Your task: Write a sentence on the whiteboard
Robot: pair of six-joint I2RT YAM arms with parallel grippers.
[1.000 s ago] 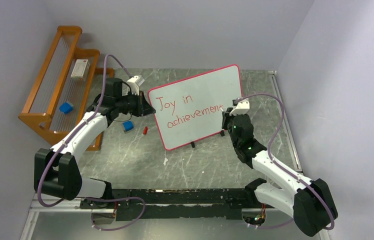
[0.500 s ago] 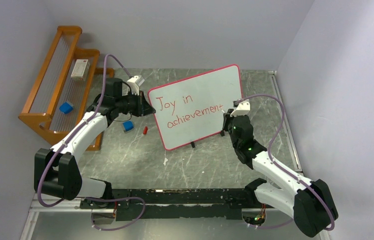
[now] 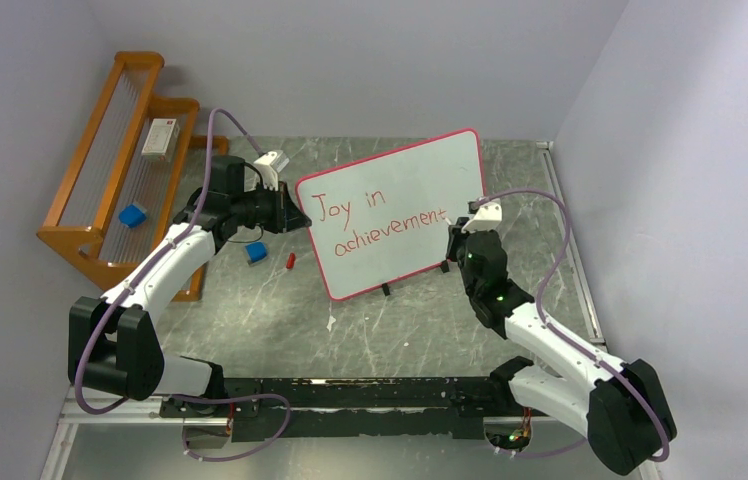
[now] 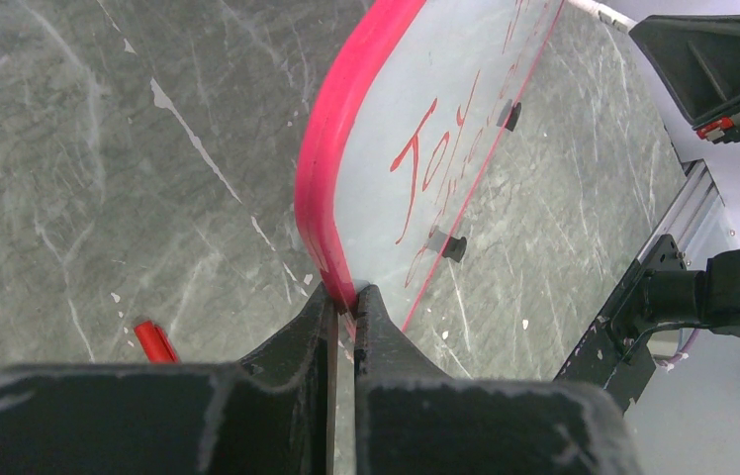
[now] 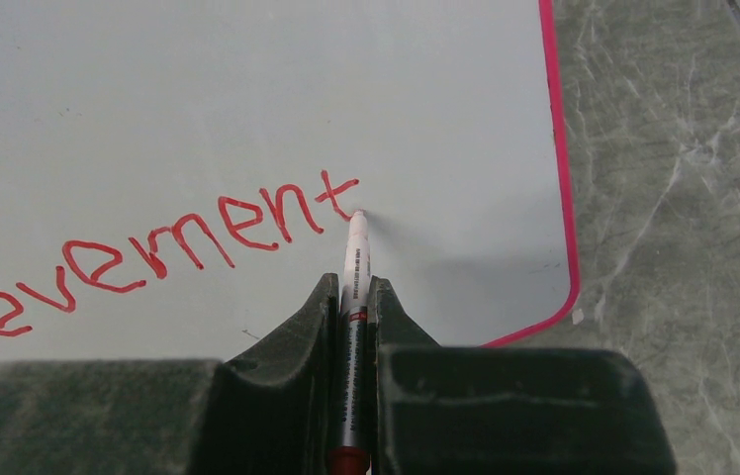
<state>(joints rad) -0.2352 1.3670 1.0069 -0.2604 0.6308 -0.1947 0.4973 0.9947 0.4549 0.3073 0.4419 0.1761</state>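
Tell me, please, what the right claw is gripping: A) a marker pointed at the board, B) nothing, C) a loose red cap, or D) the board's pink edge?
A: the right claw is shut on a marker whose tip sits just past the final "t" written on the whiteboard.

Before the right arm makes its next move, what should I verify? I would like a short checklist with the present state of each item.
1. Board hold: the left gripper has its fingers shut on the whiteboard border: ok.
2. Pen hold: the right gripper has its fingers shut on the marker: ok.
3. Marker tip at the board, just past the last "t" of the writing: ok.
4. Blank space right of that "t": ok.
5. Both feet flat on the table: cannot tell.
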